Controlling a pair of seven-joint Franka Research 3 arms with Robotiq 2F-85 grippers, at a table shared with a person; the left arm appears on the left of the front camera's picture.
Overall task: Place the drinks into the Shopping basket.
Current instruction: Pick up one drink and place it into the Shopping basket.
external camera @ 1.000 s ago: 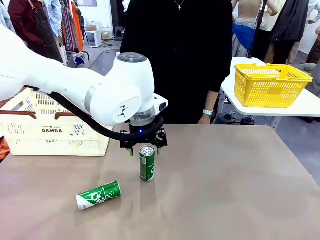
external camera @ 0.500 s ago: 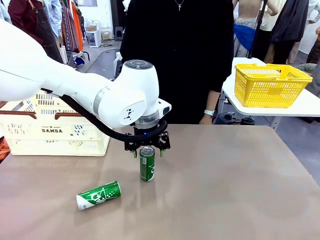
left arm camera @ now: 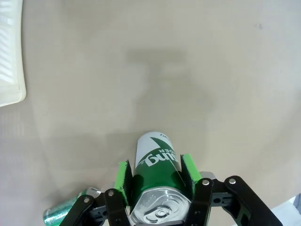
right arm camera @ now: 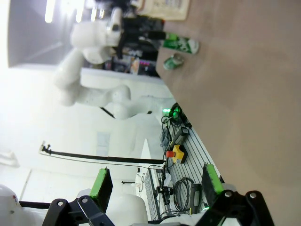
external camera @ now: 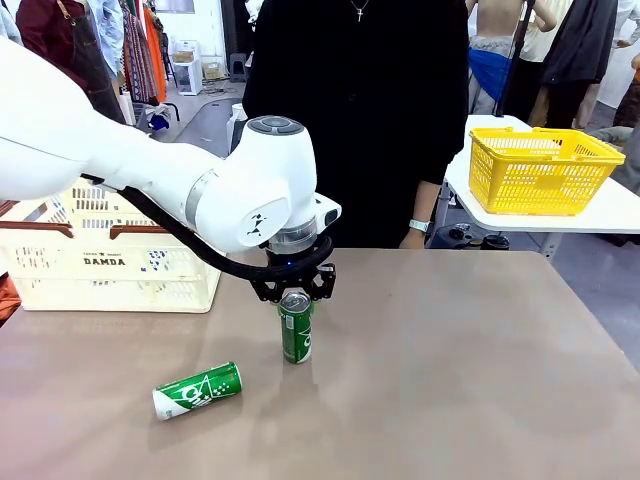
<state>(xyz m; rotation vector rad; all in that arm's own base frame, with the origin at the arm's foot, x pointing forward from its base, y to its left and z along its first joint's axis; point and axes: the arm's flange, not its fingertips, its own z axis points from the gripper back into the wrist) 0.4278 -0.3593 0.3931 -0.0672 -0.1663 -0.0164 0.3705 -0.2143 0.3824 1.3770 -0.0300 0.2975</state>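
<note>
The left gripper [external camera: 294, 296] pinched the upright green can [external camera: 295, 335] near its top, mid-table. A second green can [external camera: 197, 390] lay on its side nearby, the Shopping basket [external camera: 100, 265] well off to the left. The right gripper [right arm camera: 155, 181] gaped wide, empty.

The left arm [external camera: 150, 170] is glossy white with bulbous joints. A flat grey cap [external camera: 273, 126] tops its last joint, small black marks [external camera: 262, 222] dot the shell, and a black cable [external camera: 190, 245] runs beneath. A blue light [external camera: 283, 264] glows at the flange. The left gripper [left arm camera: 155, 162] is black, with green-padded fingers [left arm camera: 123, 175] and silver screws [left arm camera: 203, 181]. The right gripper [right arm camera: 155, 176] has the same black links and green pads [right arm camera: 101, 184].
</note>
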